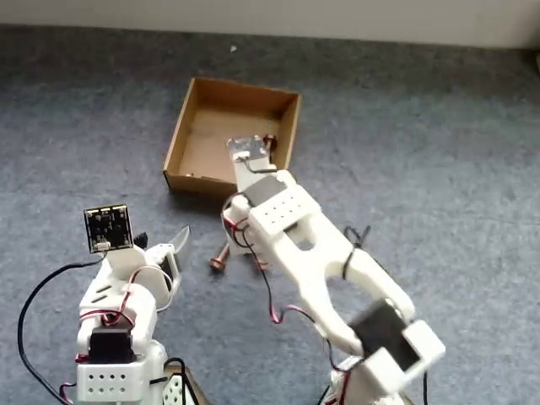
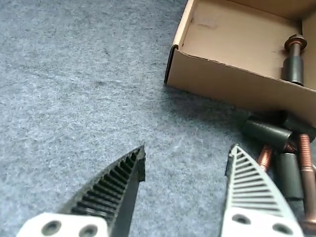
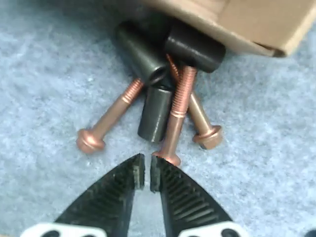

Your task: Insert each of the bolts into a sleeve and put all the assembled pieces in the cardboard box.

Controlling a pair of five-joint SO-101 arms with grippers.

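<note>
**Loose bolts and sleeves heaped at the box wall, both grippers empty**

Your cardboard box [image 1: 175, 150] sits open side up toward the far edge of the worktop [image 1: 439, 126]. There is bare grey felt on both flanks and a strip along the far side. The flank away from the left arm gives you the most free room. The ground between the box's near wall and the worktop's near edge is crowded by both arms.

One assembled piece [image 2: 294, 61] is already in the box, close to a side wall. Its long axis runs from the near wall toward the far wall, with the bolt head at the far end.

The loose parts lie in one heap just outside the near wall, by a corner. There are three dark sleeves [image 3: 155, 113]: two are crosswise right up against the cardboard, and the third points away from the box. Three copper-coloured bolts [image 3: 111, 116] have their threaded ends tucked in among the sleeves. Their flanged heads fan out toward the near edge.

Your right gripper [image 3: 146, 160] is pinched down to a thin slit with nothing in it. Its tips are just beside the head of the middle bolt [image 3: 177, 111].

Your left gripper [image 2: 187, 148] is spread wide and empty over bare felt on the near side of the box. The heap is just beyond its pale finger [image 2: 249, 187].
</note>
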